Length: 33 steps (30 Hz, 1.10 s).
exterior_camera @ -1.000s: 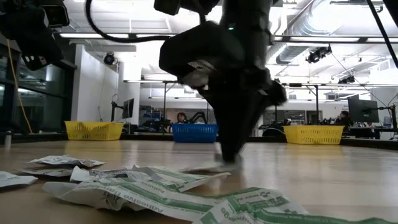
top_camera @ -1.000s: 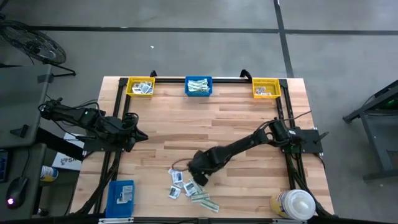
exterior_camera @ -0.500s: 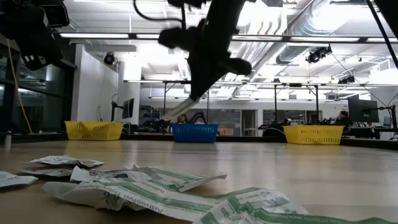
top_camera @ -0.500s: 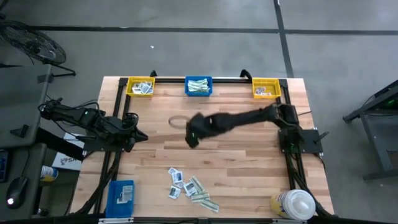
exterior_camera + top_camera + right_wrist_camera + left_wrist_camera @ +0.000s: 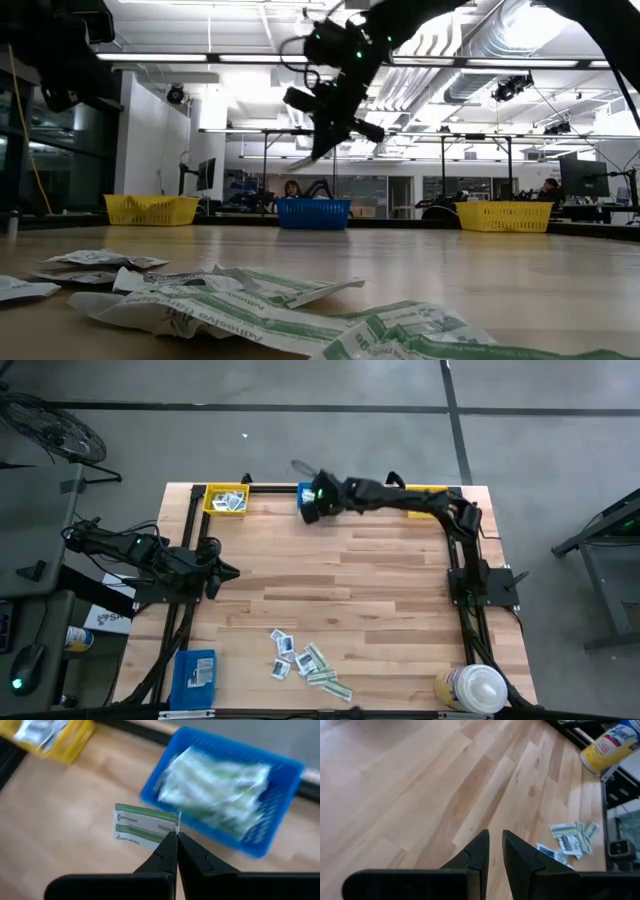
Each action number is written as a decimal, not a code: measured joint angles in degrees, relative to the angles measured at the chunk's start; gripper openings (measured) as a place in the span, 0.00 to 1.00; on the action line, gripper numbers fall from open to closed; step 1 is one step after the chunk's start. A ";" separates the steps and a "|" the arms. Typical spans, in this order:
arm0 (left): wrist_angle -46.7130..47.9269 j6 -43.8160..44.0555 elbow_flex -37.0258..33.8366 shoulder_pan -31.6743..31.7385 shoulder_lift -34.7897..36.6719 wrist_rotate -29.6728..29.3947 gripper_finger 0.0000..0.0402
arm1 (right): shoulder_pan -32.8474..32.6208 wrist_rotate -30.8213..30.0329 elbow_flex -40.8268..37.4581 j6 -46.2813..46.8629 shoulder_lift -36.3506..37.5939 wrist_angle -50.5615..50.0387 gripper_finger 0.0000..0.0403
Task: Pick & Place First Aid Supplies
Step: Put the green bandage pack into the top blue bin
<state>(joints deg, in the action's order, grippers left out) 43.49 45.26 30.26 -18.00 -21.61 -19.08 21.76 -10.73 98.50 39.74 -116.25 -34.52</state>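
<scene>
Right gripper (image 5: 176,840): clamped on a narrow green-and-white paper packet (image 5: 146,827), held in the air just beside the blue plastic bin (image 5: 280,815) at the table's far edge.
Blue bin: already holds a heap of similar green-and-white packets (image 5: 215,782).
Loose packets (image 5: 303,661): a scatter of white squares and green strips on the wooden table (image 5: 380,590), near its front edge.
Left gripper (image 5: 495,851): fingers nearly together, grasping nothing, above the table's left side.
</scene>
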 joint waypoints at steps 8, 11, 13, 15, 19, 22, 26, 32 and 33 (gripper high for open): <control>-0.03 0.98 0.00 0.00 0.00 -3.44 0.13 | 8.25 4.52 0.02 -1.38 -0.16 1.74 0.00; -0.03 1.95 0.00 0.00 0.00 -4.89 0.13 | 9.16 5.47 0.02 0.36 -0.86 3.05 0.00; -0.04 2.34 0.00 0.00 0.00 -5.63 0.13 | 9.20 5.99 0.02 1.57 -1.95 4.51 0.00; -0.03 2.86 0.00 -0.01 0.00 -6.72 0.13 | 9.41 6.55 0.02 2.98 -3.30 5.54 0.00; -0.03 3.03 0.00 -0.01 0.00 -7.43 0.13 | 9.96 6.08 -0.07 6.09 -5.09 5.76 0.00; -0.03 3.01 0.00 -0.01 0.00 -7.42 0.13 | 10.29 5.73 -0.04 6.76 -5.48 6.38 0.00; -0.01 3.01 0.00 0.00 0.00 -7.42 0.13 | 10.26 5.93 -0.04 6.36 -5.60 6.12 0.01; -0.01 3.03 0.00 -0.02 -0.01 -7.26 0.13 | 10.23 7.95 -0.04 6.50 -5.60 6.12 0.14; -0.01 3.01 0.00 -0.01 -0.02 -7.23 0.13 | 10.24 8.11 -0.04 6.59 -5.60 6.12 0.17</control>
<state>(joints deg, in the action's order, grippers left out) 43.48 48.27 30.26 -18.01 -21.63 -26.30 32.00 -2.62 98.45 46.33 -121.84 -28.40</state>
